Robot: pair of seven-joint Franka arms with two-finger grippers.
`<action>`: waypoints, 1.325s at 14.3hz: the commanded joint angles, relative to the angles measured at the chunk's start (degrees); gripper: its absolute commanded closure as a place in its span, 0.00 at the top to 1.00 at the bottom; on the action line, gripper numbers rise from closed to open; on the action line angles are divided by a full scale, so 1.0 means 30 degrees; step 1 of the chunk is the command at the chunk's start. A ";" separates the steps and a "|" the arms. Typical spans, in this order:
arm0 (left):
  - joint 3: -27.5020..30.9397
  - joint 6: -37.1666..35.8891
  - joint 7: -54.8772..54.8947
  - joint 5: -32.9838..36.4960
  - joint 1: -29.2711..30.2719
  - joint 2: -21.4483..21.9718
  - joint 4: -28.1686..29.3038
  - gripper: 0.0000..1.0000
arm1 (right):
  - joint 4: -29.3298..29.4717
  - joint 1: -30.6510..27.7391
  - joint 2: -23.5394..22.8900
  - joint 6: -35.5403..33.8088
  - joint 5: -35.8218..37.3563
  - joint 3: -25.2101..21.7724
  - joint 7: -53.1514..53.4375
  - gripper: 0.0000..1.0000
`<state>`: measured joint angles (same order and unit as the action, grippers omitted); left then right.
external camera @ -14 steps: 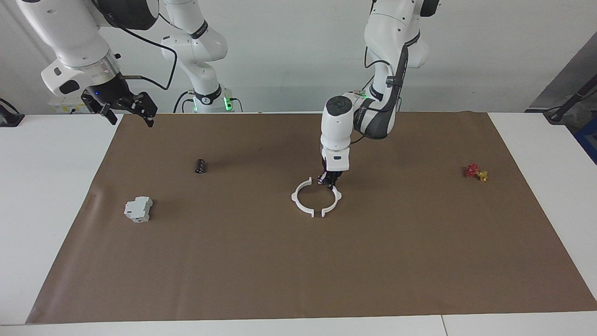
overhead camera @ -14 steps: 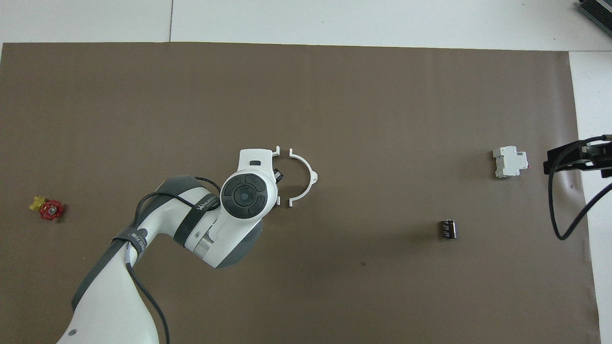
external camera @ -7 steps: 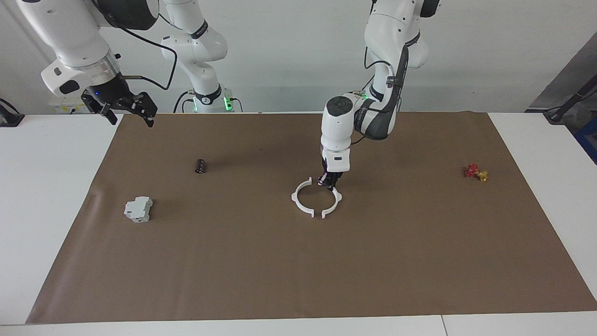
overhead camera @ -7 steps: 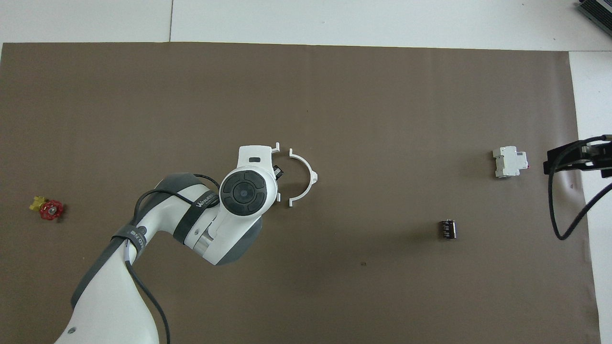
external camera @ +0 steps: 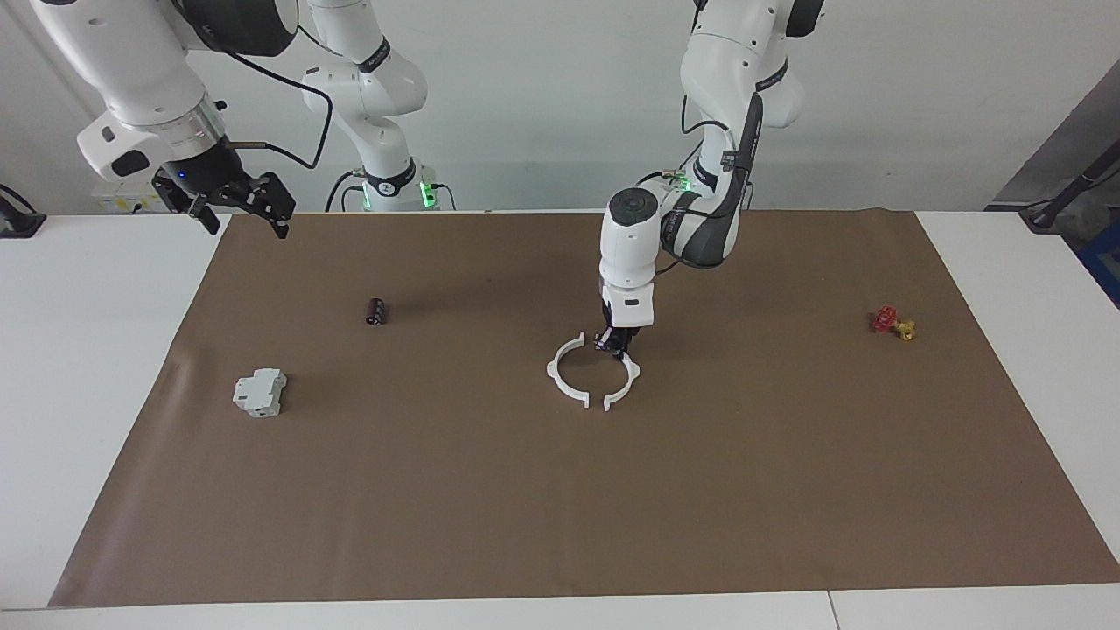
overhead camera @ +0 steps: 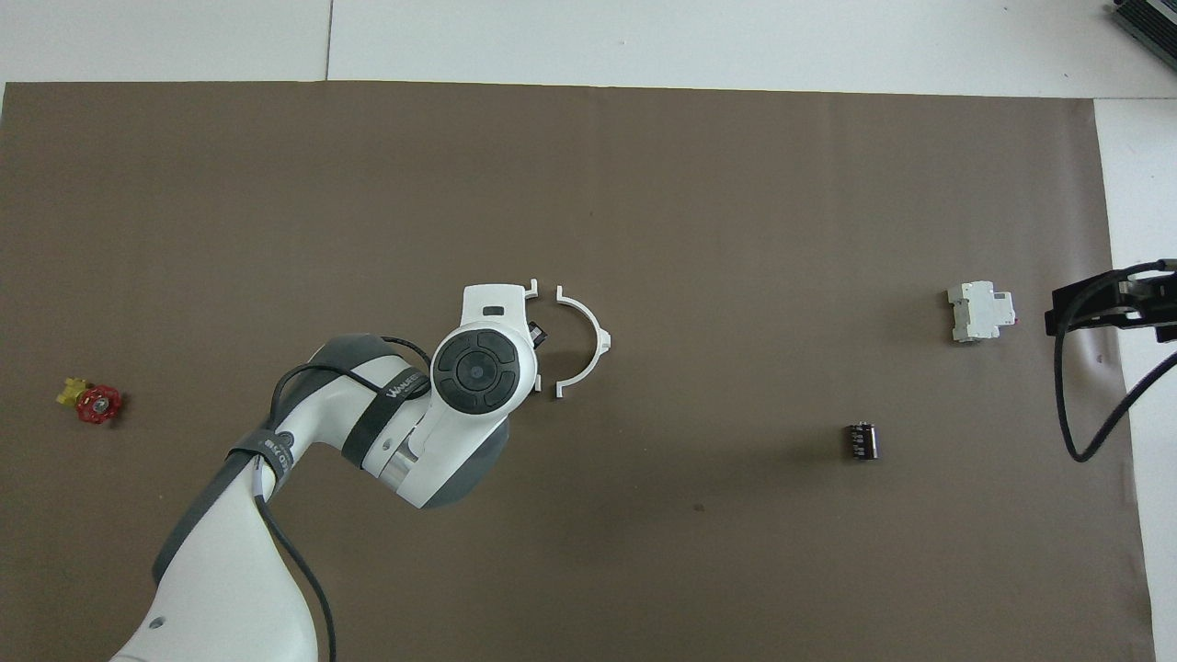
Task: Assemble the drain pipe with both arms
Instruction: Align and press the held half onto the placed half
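My left pincer (external camera: 618, 343) down at the drain pipe

It touches the half-ring (external camera: 623, 378) toward my left arm's end; grip state unclear. Other half-ring (external camera: 567, 372) lies just beside, tabs facing, unjoined. Right pincer (external camera: 234, 203) waits open, well apart.

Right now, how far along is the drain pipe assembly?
Early to midway. Done: both half-rings lie facing each other on the brown mat as a near circle. In hand: the left gripper is down at the half-ring toward its arm's end. Left: gaps remain at both tab pairs, so the other half-ring isn't joined, and the right gripper waits raised over the mat's edge.
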<state>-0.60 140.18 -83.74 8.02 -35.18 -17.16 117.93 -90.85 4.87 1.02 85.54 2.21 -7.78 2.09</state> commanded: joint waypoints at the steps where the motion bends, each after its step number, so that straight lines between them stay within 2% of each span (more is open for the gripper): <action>1: 0.0229 0.0147 -0.0913 0.0520 -0.0637 -0.0402 -0.0286 0.00 | -0.0450 -0.0187 0.0449 -0.0126 0.0112 0.0163 -0.0521 1.00; 19: 0.0229 0.0323 -0.0914 0.1280 -0.0842 -0.0402 -0.0316 0.00 | -0.0450 -0.0187 0.0449 -0.0126 0.0112 0.0163 -0.0521 1.00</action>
<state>-0.67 140.71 -84.98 9.68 -36.77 -17.37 117.90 -90.85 4.87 1.03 85.54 2.21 -7.78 2.09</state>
